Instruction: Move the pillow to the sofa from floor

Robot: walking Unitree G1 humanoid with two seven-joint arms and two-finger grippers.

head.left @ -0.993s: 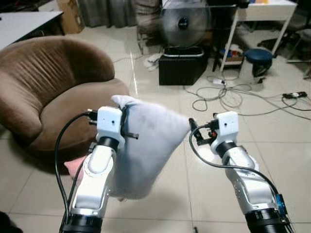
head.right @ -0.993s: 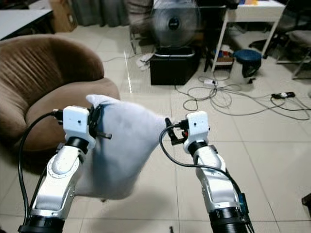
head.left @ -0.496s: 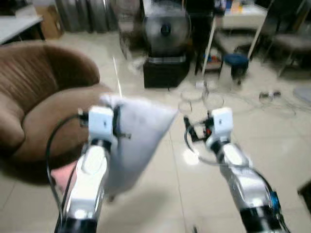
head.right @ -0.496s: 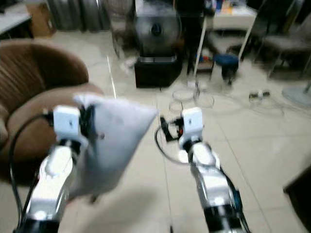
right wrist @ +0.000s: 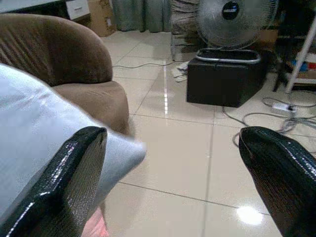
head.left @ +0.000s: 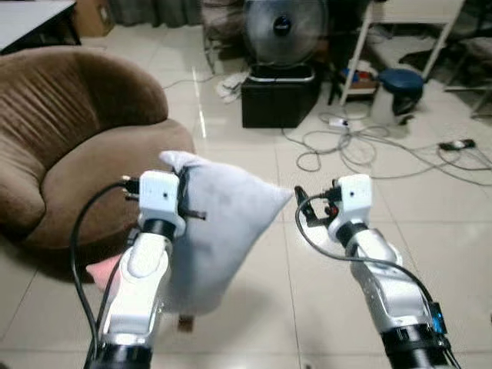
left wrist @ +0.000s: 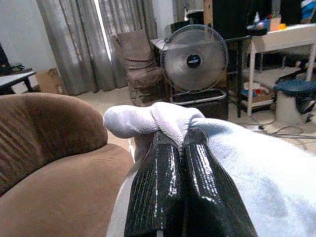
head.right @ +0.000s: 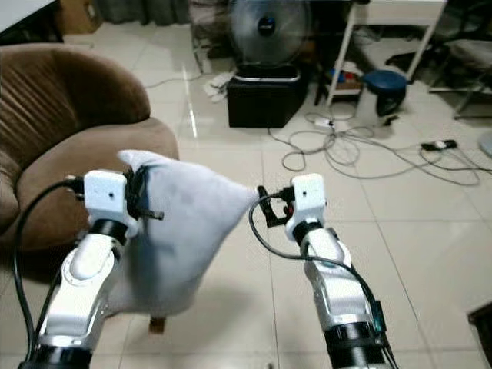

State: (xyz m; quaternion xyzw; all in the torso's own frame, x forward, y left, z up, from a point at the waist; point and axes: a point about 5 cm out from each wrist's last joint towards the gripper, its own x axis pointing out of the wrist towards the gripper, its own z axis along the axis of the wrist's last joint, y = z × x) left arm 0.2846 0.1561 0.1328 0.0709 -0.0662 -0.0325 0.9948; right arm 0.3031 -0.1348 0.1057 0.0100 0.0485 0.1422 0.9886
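Pillow [head.left: 223,231], pale grey, soft, hanging crumpled, corner pinched by left gripper [left wrist: 180,148], right gripper [right wrist: 173,168] spread wide, brown sofa [head.left: 69,146] beside.

Camera shifted right, blur gone; pillow [head.left: 223,231] sits slightly lower-left in frame, brown sofa [head.left: 69,146] slightly less in view at left.

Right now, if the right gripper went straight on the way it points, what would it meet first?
Probably bare tiled floor. The right gripper, jaws open, has the pillow corner beside one finger, while the black fan base looks farther off; depth is unclear.
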